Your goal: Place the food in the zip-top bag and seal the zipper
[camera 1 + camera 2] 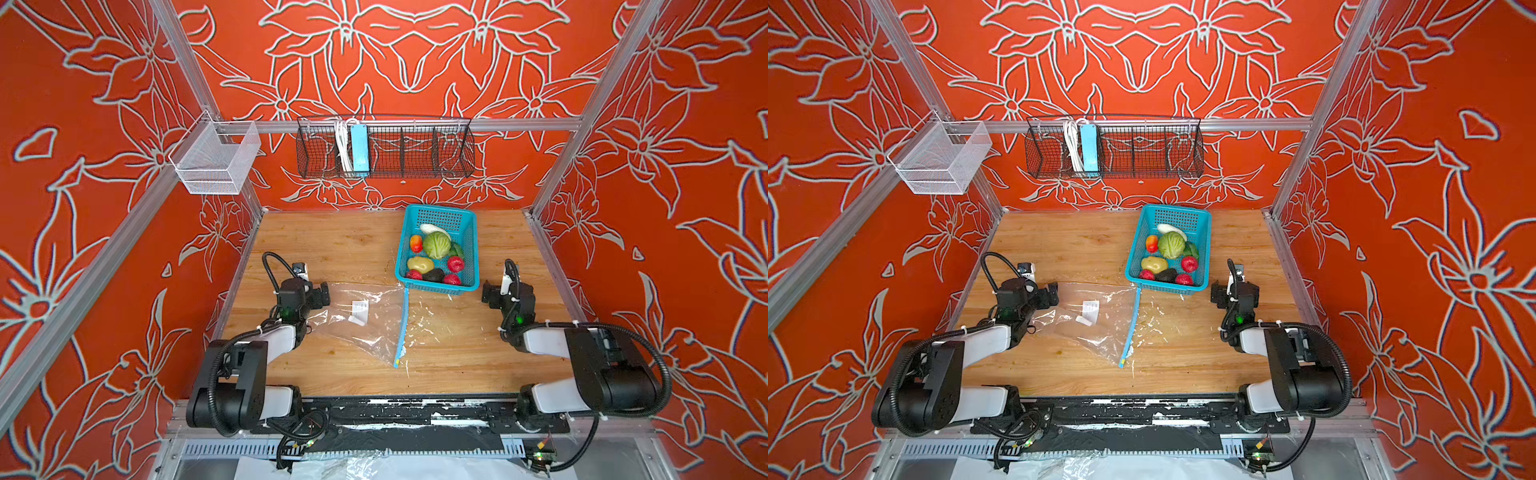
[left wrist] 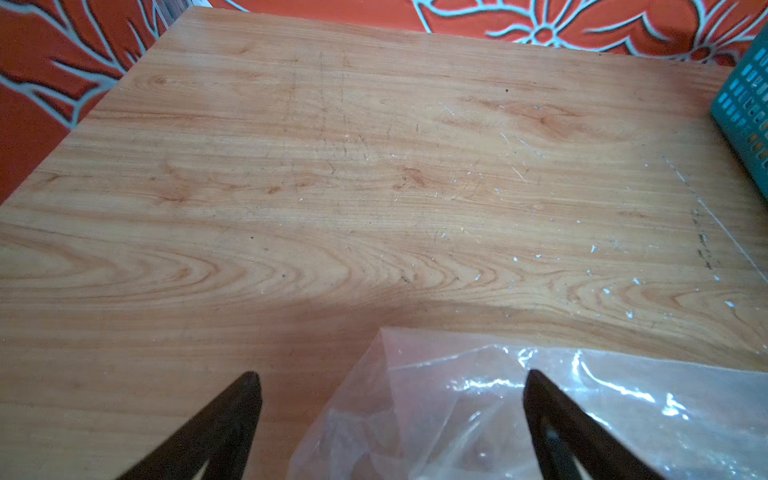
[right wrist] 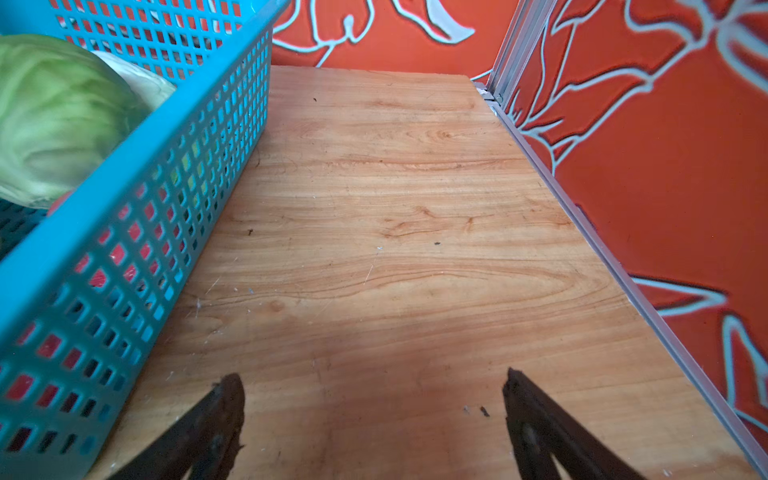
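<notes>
Left gripper (image 2: 390,378) and right gripper (image 3: 374,378) stand wide open, empty. I judge nothing done yet: all food (image 1: 436,245) lies in the basket (image 1: 440,286), the bag (image 1: 365,328) flat beside it; filling it and closing the zipper (image 1: 402,328) remain.

- Left arm (image 1: 266,338): elbow folded, forearm low, works the left side in both top views.
- Left gripper (image 1: 322,296): aimed forward and tilted down, jaws spread wide. Wrist view shows the left fingers (image 2: 224,419) far apart.
- Right arm (image 1: 548,345): roughly mirrors it, elbow folded, forearm low.
- Right gripper (image 1: 489,296): also aimed forward and down, jaws spread wide. Right fingers (image 3: 536,419) sit far apart in the wrist view.
- The two grippers are level with each other and well apart.
</notes>
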You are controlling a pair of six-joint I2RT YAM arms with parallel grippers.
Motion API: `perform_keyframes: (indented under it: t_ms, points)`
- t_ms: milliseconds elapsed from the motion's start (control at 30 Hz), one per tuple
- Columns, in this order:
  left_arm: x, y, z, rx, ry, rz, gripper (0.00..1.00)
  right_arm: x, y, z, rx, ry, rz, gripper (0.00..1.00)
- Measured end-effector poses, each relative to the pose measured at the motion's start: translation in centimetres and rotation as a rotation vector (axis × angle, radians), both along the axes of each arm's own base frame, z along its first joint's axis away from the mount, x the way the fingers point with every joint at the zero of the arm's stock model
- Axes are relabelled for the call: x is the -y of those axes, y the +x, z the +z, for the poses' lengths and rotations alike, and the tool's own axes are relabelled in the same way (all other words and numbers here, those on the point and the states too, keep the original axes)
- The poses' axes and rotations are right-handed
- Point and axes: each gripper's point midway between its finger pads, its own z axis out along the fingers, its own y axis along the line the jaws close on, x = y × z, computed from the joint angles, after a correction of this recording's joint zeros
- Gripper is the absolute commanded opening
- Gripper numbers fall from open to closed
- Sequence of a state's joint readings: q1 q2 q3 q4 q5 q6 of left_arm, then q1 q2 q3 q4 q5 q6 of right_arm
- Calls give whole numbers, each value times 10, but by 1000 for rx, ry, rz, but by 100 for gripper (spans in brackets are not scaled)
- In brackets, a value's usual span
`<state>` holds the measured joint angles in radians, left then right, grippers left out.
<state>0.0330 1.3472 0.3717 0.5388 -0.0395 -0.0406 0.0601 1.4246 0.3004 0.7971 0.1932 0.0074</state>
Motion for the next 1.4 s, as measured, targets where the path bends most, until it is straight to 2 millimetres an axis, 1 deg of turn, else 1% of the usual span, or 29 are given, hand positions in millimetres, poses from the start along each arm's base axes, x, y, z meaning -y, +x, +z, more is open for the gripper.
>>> perform_keyframes:
  t_ms: [1233, 1400]
  points:
    - [0, 0, 0, 0, 0, -1, 97, 0, 0, 0, 0, 0, 0, 98]
    - [-6, -2, 2, 1, 4, 40, 97, 0, 0, 0, 0, 0, 0, 98]
